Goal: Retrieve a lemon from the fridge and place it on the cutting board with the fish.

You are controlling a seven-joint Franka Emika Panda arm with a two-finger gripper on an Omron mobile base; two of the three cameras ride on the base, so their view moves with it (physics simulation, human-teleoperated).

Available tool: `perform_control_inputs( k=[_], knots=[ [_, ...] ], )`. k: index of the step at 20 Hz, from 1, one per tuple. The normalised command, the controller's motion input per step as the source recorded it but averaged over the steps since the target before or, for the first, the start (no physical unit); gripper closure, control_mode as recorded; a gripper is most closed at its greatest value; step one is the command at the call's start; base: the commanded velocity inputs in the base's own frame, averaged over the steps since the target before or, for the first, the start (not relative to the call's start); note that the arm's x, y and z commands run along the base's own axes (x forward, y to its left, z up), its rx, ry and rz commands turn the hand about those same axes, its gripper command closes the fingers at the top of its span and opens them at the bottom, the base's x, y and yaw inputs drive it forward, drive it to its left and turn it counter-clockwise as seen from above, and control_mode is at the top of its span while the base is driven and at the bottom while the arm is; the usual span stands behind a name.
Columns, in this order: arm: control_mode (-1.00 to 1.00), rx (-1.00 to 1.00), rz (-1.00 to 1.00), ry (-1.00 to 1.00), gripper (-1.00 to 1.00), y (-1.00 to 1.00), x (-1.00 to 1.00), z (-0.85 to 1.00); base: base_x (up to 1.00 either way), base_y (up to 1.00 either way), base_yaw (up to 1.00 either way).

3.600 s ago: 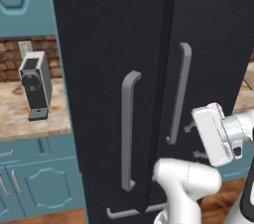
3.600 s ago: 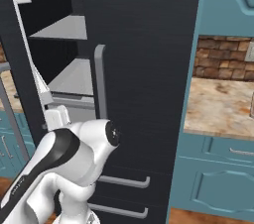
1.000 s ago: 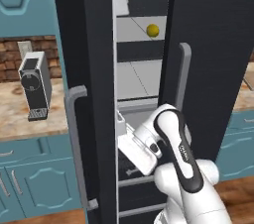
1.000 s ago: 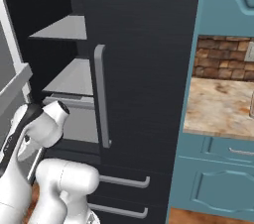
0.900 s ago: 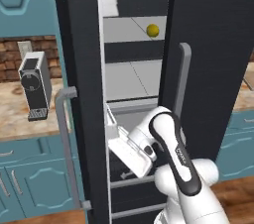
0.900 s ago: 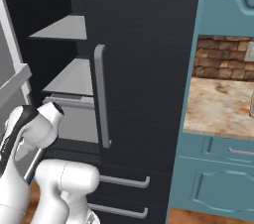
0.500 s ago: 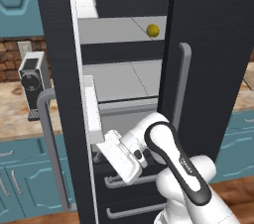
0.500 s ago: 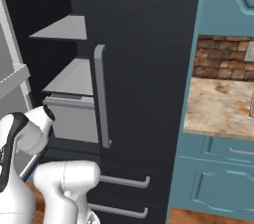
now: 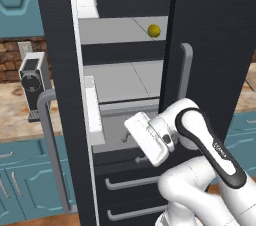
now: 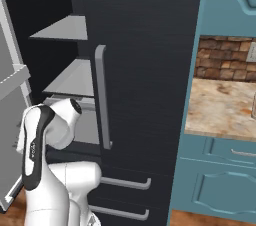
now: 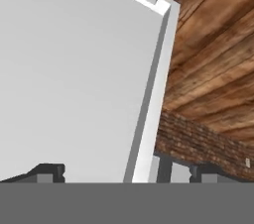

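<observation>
The left door (image 9: pixel 55 70) of the fridge (image 9: pixel 215 45) now stands about as wide open as a moment ago; back then the lemon (image 9: pixel 154 30) was already in plain view, and the whole shelf around it still lies exposed. The arm has risen slightly and moved right across the opening. The gripper (image 11: pixel 126 171) sits low in front of the lower shelves, jaws spread as wide as they go, gripping nothing; in the hand view its 2 fingertips (image 11: pixel 49 172) straddle the pale edge of the door's inner panel (image 11: pixel 74 69).

The lemon sits well above the gripper and a little to its right, resting alone on the upper grey shelf (image 9: pixel 115 29), close to the edge of the shut right door.

Count: 1 lemon, 2 fridge doors, 2 vertical bar handles (image 9: pixel 185 70), 2 drawer pulls (image 9: pixel 132 182) below the gripper, 1 coffee machine (image 9: pixel 33 82) off to the gripper's left on the counter (image 9: pixel 10 115).

Marbled beige counter runs on both sides of the fridge, brick backsplash (image 10: pixel 222 60) behind it, teal cabinets (image 10: pixel 225 0) above and below, wood-plank floor (image 11: pixel 208 59) past the door's edge
</observation>
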Motion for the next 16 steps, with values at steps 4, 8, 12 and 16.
perform_control_inputs(
  k=[4,8,12,16],
  knots=[
    [-1.00,-0.07,0.22,-0.51,-1.00,-0.91,0.24,-0.01,0.00,0.00,0.00],
    [-1.00,-0.20,0.34,-0.69,-1.00,-0.97,0.00,0.00,0.00,0.00,0.00],
    [-1.00,-0.32,0.32,-0.64,-1.00,-0.99,0.00,0.00,0.00,0.00,0.00],
    [-1.00,-0.51,0.25,-0.59,-1.00,-0.82,0.00,0.00,0.00,0.00,0.00]
  ],
)
